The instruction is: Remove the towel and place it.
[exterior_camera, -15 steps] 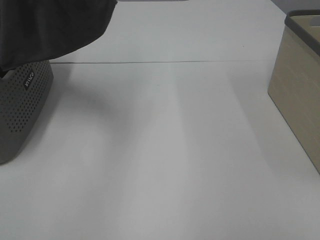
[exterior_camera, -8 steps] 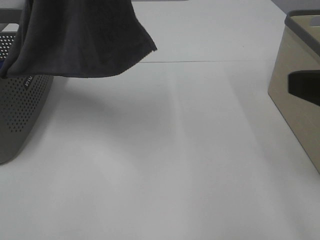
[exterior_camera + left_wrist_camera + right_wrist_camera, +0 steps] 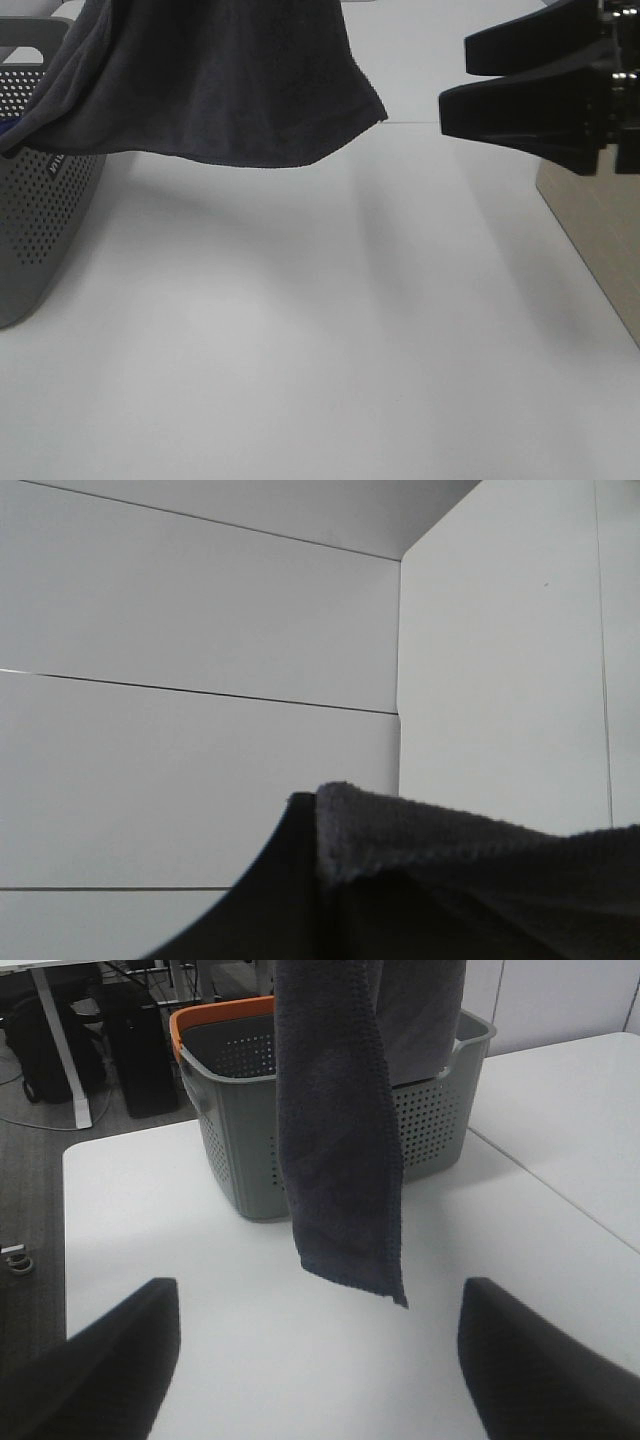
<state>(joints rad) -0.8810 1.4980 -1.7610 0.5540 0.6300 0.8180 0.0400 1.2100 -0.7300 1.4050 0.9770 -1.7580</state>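
The dark charcoal towel (image 3: 220, 80) hangs in the air at the upper left of the exterior view, its lower edge clear of the table and its left part still over the grey perforated basket (image 3: 40, 220). In the left wrist view my left gripper (image 3: 312, 820) is shut on a fold of the towel (image 3: 460, 870). My right gripper (image 3: 455, 75) stands open at the upper right, to the right of the towel and apart from it. Seen from the right wrist, the towel (image 3: 340, 1160) dangles in front of the basket (image 3: 235, 1150), beyond the open right gripper (image 3: 318, 1290).
A beige box (image 3: 590, 230) stands at the right edge of the white table (image 3: 300, 330), partly behind my right gripper. Something blue (image 3: 6, 127) shows inside the grey basket. An orange rim (image 3: 215, 1010) sits on the basket's far side.
The towel has swung to the right, further out over the table. My open right gripper has come into the exterior view from the right.
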